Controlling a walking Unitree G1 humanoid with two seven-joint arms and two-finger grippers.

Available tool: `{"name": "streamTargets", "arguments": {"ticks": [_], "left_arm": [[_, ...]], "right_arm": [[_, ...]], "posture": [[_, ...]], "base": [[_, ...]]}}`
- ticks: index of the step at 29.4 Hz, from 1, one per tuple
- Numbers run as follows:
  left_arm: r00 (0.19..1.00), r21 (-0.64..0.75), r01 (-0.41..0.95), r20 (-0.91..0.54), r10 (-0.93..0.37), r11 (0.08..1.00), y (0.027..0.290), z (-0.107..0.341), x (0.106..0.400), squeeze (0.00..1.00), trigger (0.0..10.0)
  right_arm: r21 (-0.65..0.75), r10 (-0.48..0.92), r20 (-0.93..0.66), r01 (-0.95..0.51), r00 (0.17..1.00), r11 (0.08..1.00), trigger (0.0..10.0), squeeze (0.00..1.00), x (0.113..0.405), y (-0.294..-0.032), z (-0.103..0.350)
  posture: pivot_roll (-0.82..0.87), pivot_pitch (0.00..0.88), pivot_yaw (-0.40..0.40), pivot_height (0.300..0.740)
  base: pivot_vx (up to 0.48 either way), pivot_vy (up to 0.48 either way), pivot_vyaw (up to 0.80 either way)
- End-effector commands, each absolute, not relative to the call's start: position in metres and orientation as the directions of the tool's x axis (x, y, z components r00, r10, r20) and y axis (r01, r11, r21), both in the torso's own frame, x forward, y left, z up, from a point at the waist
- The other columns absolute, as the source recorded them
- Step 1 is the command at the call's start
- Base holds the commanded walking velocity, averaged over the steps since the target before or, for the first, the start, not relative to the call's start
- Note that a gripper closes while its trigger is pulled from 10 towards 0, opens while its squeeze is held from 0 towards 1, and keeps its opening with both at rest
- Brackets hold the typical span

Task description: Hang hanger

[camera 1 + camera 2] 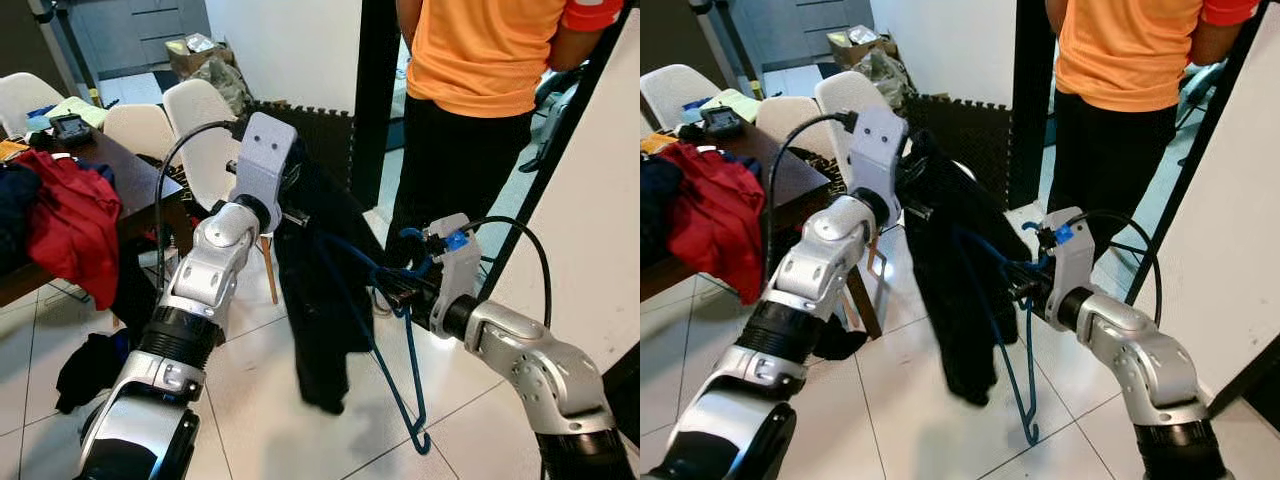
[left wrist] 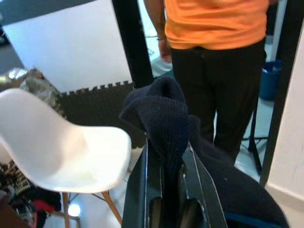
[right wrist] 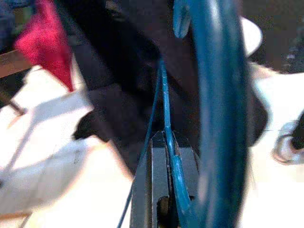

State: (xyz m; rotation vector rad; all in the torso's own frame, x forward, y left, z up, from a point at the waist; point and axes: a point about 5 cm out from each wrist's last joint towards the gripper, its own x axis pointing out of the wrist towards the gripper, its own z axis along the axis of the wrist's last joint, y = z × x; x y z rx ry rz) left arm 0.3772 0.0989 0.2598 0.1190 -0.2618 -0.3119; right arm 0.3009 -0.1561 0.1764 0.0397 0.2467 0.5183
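Pinching the dark garment [image 1: 315,290] at its top fold, the left claw [image 2: 166,190] is risking a slip — the right claw [image 3: 166,190], clamping the blue hanger [image 1: 400,370] dangling below it, could snag cloth.

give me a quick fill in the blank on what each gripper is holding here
1. The left gripper is shut on a dark ____.
2. The right gripper is shut on a ____ hanger.
3. The person behind wears an ____ shirt.
4. A ____ cloth lies on the table.

Missing words: garment; blue; orange; red
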Motion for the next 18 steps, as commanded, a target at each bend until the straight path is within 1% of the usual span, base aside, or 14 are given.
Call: {"name": "streamTargets", "arguments": {"ticks": [1, 3, 5, 6, 9, 10, 11, 12, 15, 16, 17, 18], "left_arm": [[0.904, 0.122, 0.278, 0.301, -0.302, 0.953, 0.098, 0.278, 0.375, 0.0, 10.0], [0.902, 0.1, 0.288, 0.305, -0.305, 0.952, 0.095, 0.28, 0.374, 0.0, 10.0], [0.902, 0.1, 0.288, 0.305, -0.305, 0.952, 0.095, 0.28, 0.374, 0.0, 10.0], [0.903, 0.115, 0.3, 0.285, -0.321, 0.947, 0.092, 0.274, 0.374, 0.0, 10.0], [0.903, 0.115, 0.3, 0.285, -0.321, 0.947, 0.092, 0.274, 0.374, 0.0, 10.0], [0.897, 0.186, 0.335, 0.237, -0.373, 0.924, 0.083, 0.26, 0.371, 0.0, 10.0], [0.897, 0.186, 0.335, 0.237, -0.373, 0.924, 0.083, 0.26, 0.371, 0.0, 10.0], [0.894, 0.231, 0.343, 0.218, -0.392, 0.91, 0.08, 0.255, 0.37, 0.0, 10.0], [0.894, 0.231, 0.343, 0.218, -0.392, 0.91, 0.08, 0.255, 0.37, 0.0, 10.0], [0.891, 0.284, 0.34, 0.207, -0.404, 0.896, 0.079, 0.252, 0.37, 0.0, 10.0], [0.89, 0.312, 0.339, 0.2, -0.411, 0.887, 0.078, 0.251, 0.37, 0.0, 10.0], [0.89, 0.312, 0.339, 0.2, -0.411, 0.887, 0.078, 0.251, 0.37, 0.0, 10.0]], "right_arm": [[0.083, 0.464, -0.222, -0.458, 0.858, 0.885, 10.0, 0.0, 0.305, -0.157, 0.176], [0.105, 0.428, -0.165, -0.416, 0.888, 0.903, 10.0, 0.0, 0.312, -0.156, 0.183], [0.105, 0.428, -0.165, -0.416, 0.888, 0.903, 10.0, 0.0, 0.312, -0.156, 0.183], [0.166, 0.438, -0.075, -0.422, 0.896, 0.891, 10.0, 0.0, 0.314, -0.153, 0.196], [0.166, 0.438, -0.075, -0.422, 0.896, 0.891, 10.0, 0.0, 0.314, -0.153, 0.196], [0.291, 0.515, 0.134, -0.53, 0.847, 0.796, 10.0, 0.0, 0.309, -0.145, 0.225], [0.291, 0.515, 0.134, -0.53, 0.847, 0.796, 10.0, 0.0, 0.309, -0.145, 0.225], [0.322, 0.541, 0.212, -0.581, 0.814, 0.747, 10.0, 0.0, 0.304, -0.142, 0.235], [0.322, 0.541, 0.212, -0.581, 0.814, 0.747, 10.0, 0.0, 0.304, -0.142, 0.235], [0.341, 0.554, 0.26, -0.612, 0.791, 0.713, 10.0, 0.0, 0.301, -0.14, 0.241], [0.359, 0.546, 0.28, -0.614, 0.789, 0.703, 10.0, 0.0, 0.3, -0.142, 0.243], [0.359, 0.546, 0.28, -0.614, 0.789, 0.703, 10.0, 0.0, 0.3, -0.142, 0.243]], "posture": [[0.02, 0.018, 0.045, 0.74], [0.02, 0.016, 0.043, 0.74], [0.02, 0.016, 0.043, 0.74], [0.02, 0.016, 0.044, 0.74], [0.02, 0.016, 0.044, 0.74], [0.02, 0.018, 0.043, 0.74], [0.02, 0.018, 0.043, 0.74], [0.02, 0.018, 0.043, 0.74], [0.02, 0.018, 0.043, 0.74], [0.02, 0.022, 0.041, 0.74], [0.02, 0.022, 0.041, 0.74], [0.02, 0.022, 0.041, 0.74]], "base": [[0.0, 0.0, 0.0], [0.0, 0.0, 0.0], [0.0, 0.0, 0.0], [0.0, 0.0, 0.0], [0.0, 0.0, 0.0], [0.0, 0.0, 0.0], [0.0, 0.0, 0.0], [0.0, 0.0, 0.0], [0.0, 0.0, 0.0], [0.0, 0.0, 0.0], [0.0, 0.0, 0.0], [0.0, 0.0, 0.0]]}}
